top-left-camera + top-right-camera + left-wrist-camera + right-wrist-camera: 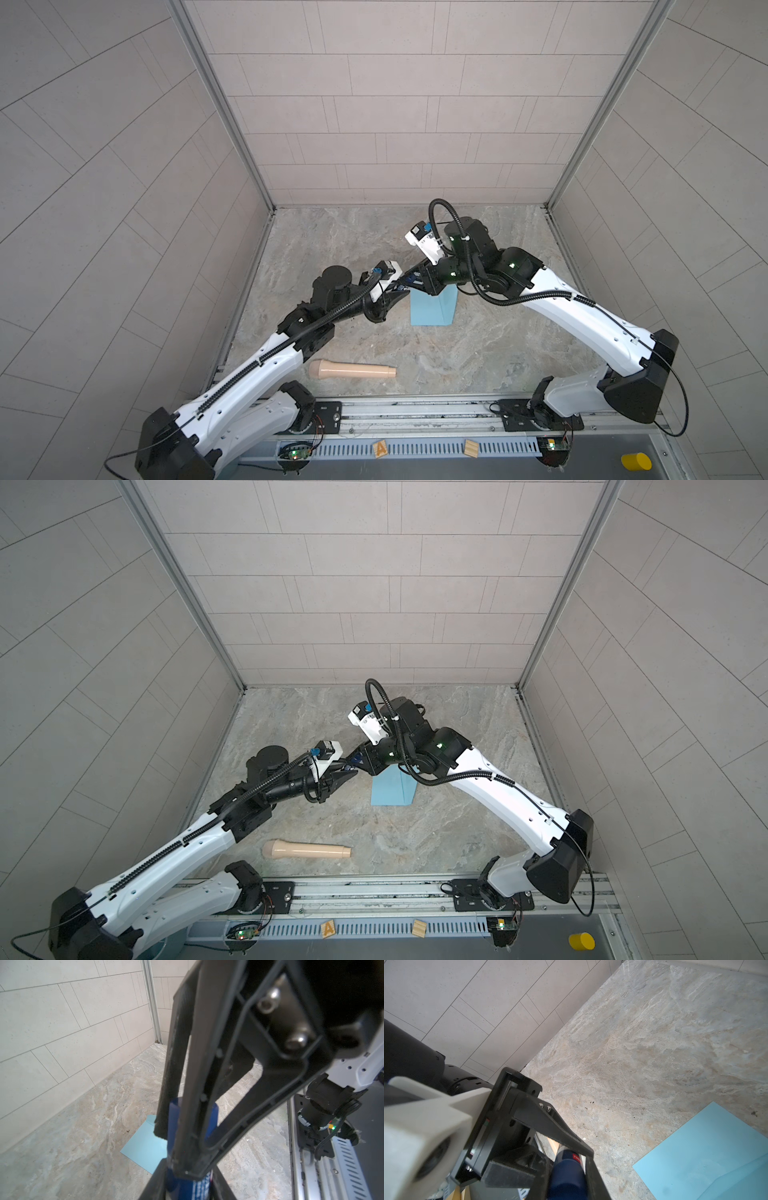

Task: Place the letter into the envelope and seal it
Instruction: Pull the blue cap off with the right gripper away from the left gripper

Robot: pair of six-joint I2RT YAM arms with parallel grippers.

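Close in: right gripper clamped on the body of a dark blue tube, which I take for a glue stick. Left gripper pinched narrow on its other end, the two sets of fingers nose to nose in the air. My read is that the step is uncapping, ahead of sealing. To do it well I'd hold the right arm dead steady and draw the left straight back along the tube's axis, with no sideways wrench and no harder squeeze than the tube needs (I can't tell which end is the cap, so I'd watch for the first gap). Below and beyond, the envelope lies flat on the tabletop, about midway between its left and right edges and well clear of the front edge. Its far end is hidden under the right gripper in both top views. Light blue, smooth, one long crease showing; flap position unclear, no gold mark visible. The letter shows in no view; presumably it is inside.
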